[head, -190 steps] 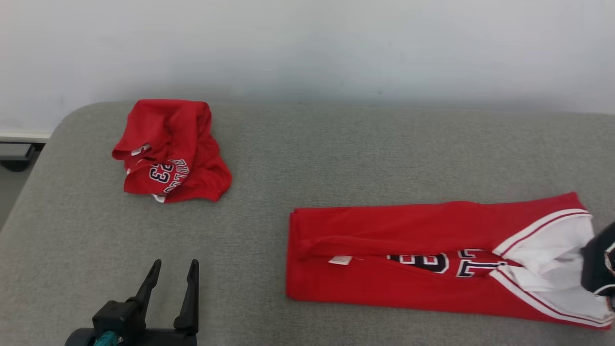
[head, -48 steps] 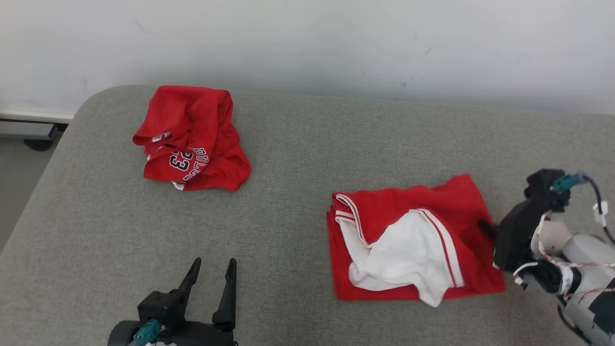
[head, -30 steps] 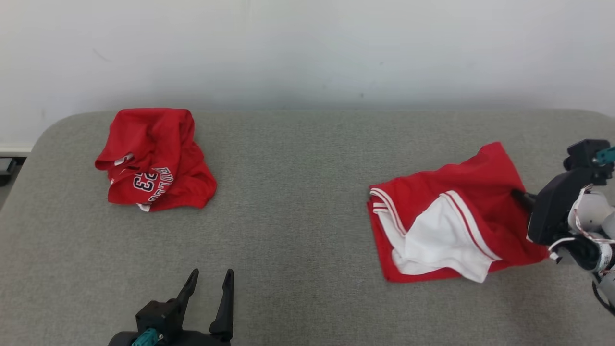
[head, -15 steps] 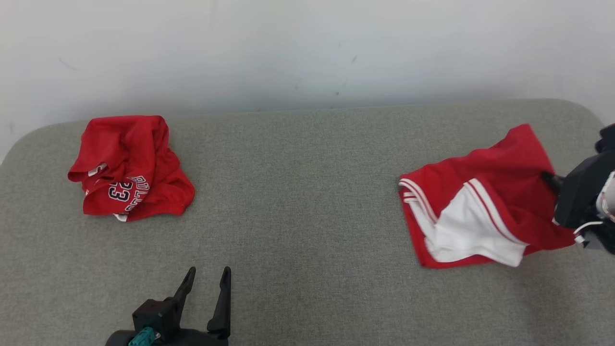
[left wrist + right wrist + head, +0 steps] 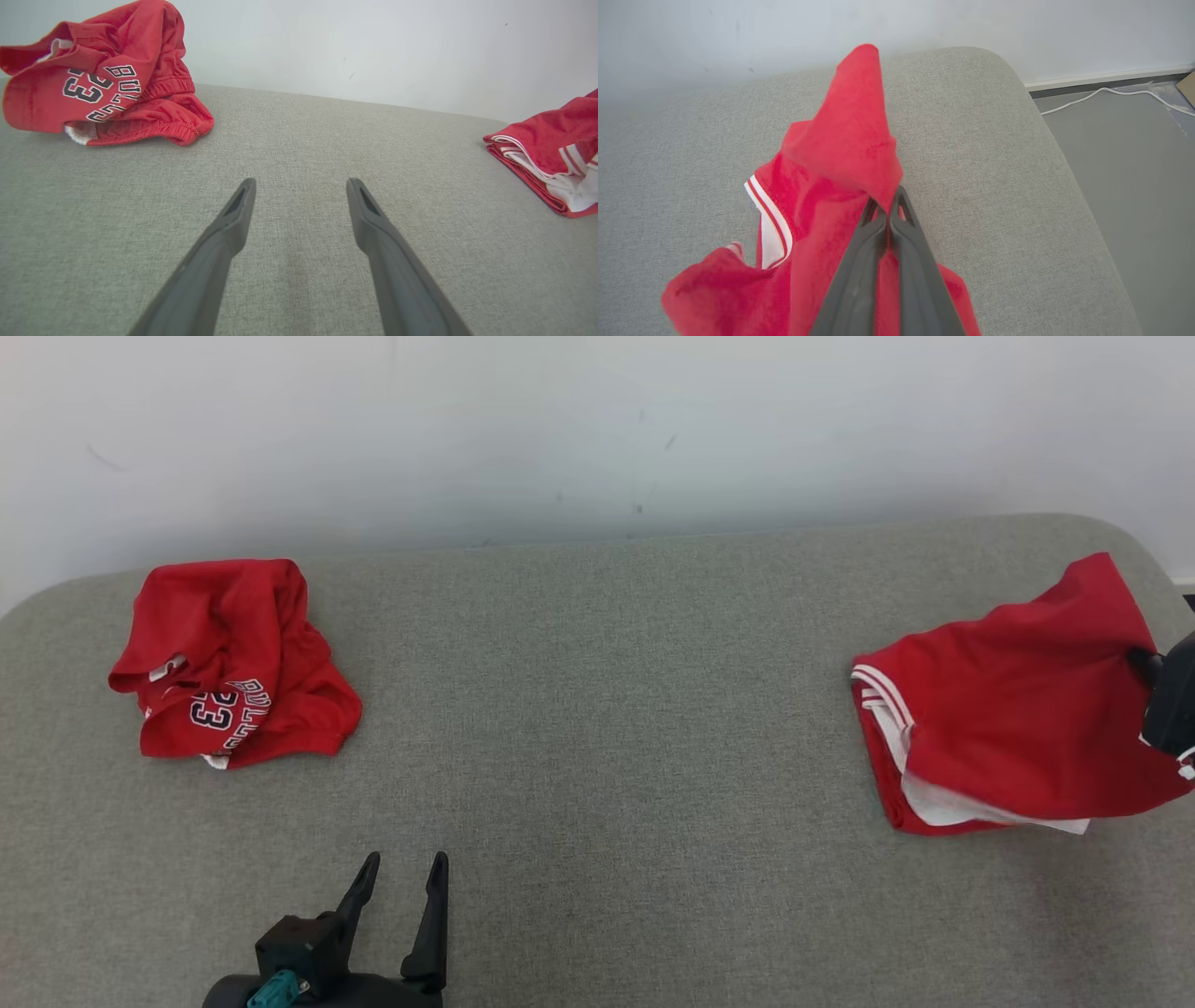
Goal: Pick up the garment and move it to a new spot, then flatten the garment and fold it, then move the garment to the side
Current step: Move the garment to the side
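The counter (image 5: 597,728) has a soft grey cloth top with round corners. Behind it stands a plain white wall (image 5: 597,420). The garment (image 5: 1018,709), red with white stripes, lies folded at the far right end of the counter. The right pincer (image 5: 888,205) is squeezed tight on the garment's right edge, and a bit of the red cloth there stands up in a point. The left pincer (image 5: 401,873) is near the front of the counter, over a bare grey part. It is spread wide with nothing in it. A second red cloth (image 5: 229,663) sits in a crumpled heap at the far left end, well apart from the garment.

The right wrist view shows the grey floor (image 5: 1134,177) past the counter's end. A white cable (image 5: 1101,95) lies on it by the wall. The left wrist view shows the heap's puckered hem from close up, and the stacked layers along the garment's left edge.
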You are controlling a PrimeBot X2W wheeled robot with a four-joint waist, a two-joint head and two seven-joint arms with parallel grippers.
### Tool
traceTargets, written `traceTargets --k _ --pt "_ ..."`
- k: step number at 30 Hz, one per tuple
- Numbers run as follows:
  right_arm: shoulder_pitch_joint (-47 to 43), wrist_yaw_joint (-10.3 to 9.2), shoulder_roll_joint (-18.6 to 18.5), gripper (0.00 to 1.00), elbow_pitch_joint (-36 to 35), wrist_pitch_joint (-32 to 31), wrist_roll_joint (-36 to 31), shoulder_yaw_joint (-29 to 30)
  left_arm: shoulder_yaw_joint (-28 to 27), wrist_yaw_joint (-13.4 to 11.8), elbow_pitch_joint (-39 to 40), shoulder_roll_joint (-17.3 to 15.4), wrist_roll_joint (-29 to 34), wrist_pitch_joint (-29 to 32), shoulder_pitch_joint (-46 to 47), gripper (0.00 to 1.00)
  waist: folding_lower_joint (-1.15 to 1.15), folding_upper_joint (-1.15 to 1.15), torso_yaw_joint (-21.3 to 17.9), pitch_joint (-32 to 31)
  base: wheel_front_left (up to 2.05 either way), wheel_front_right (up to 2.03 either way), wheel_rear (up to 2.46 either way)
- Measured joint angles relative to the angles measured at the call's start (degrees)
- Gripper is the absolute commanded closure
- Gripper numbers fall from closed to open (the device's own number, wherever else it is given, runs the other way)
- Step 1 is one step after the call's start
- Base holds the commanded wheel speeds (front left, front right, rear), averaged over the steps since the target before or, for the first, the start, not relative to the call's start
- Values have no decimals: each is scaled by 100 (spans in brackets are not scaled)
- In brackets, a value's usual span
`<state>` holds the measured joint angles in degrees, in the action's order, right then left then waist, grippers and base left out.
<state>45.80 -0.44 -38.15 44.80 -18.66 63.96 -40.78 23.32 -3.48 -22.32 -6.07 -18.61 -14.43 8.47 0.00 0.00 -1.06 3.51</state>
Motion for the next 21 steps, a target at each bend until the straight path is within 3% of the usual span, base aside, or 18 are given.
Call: traceTargets --k 21 --pt "547 149 -86 100 1072 54 -290 -74 13 56 89 -73 96 1 124 0 0 0 92 289 0 0 0"
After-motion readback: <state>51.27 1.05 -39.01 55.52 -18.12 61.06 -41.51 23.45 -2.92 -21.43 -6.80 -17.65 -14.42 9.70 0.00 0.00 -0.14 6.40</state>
